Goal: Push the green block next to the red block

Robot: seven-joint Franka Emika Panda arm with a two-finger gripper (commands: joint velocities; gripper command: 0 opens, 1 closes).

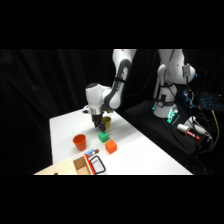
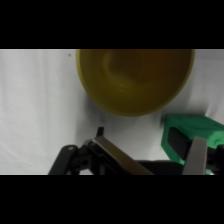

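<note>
The green block [image 1: 103,136] is a small cube on the white table [image 1: 145,152], with the red block [image 1: 110,146] a short gap in front of it and to its right. My gripper [image 1: 97,126] hangs low just behind the green block, on its left side. In the wrist view the gripper [image 2: 148,141] is open with nothing held. The green block [image 2: 192,142] lies at the right finger [image 2: 198,156], which covers part of it. The red block is out of the wrist view.
A yellow-olive cup [image 1: 106,121] [image 2: 135,80] stands right behind the gripper. An orange-red cup [image 1: 79,142] stands to the left of the blocks. A wooden box [image 1: 79,165] and a red-and-black item [image 1: 96,163] sit at the table's front left corner.
</note>
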